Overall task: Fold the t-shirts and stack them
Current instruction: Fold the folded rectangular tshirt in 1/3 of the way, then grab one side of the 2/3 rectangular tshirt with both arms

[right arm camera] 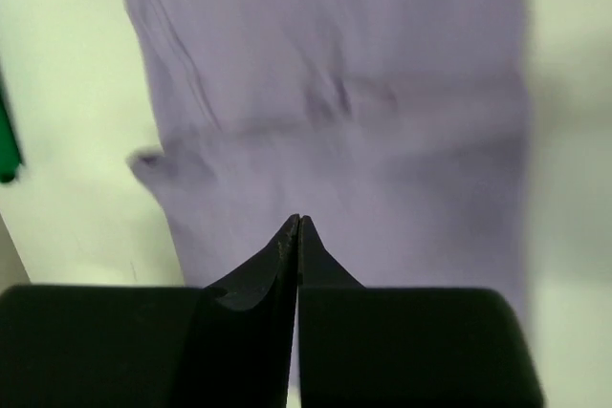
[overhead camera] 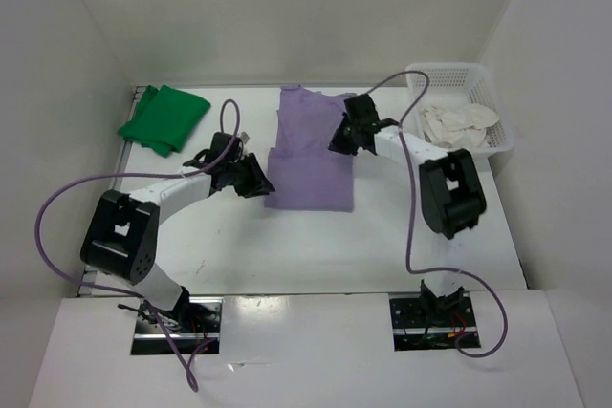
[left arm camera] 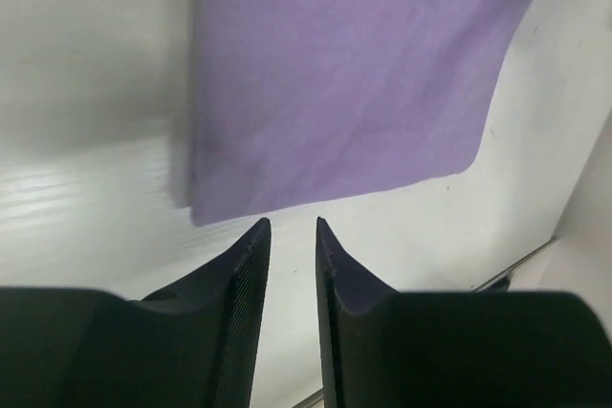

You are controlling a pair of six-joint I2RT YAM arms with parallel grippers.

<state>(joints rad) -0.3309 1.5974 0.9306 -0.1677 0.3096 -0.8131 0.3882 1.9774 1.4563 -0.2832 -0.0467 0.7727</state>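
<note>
The lavender-purple t-shirt [overhead camera: 308, 155] lies flat in the middle of the table, partly folded, with a sleeve stub at its left side. My left gripper [overhead camera: 256, 179] sits at its left edge; in the left wrist view the gripper [left arm camera: 292, 226] is open with bare table between the fingers, just short of the shirt's edge [left arm camera: 344, 74]. My right gripper [overhead camera: 346, 136] is over the shirt's upper right part. Its jaws [right arm camera: 298, 222] are shut with nothing between them, above the purple cloth [right arm camera: 335, 93]. The green t-shirt [overhead camera: 164, 118] lies folded at the back left. The cream-white t-shirt [overhead camera: 459, 124] lies crumpled in the basket.
A white lattice basket [overhead camera: 478, 78] stands at the back right corner. White walls close in the table at the back and sides. A sliver of green cloth [right arm camera: 8, 140] shows at the left edge of the right wrist view. Purple cables loop from both arms.
</note>
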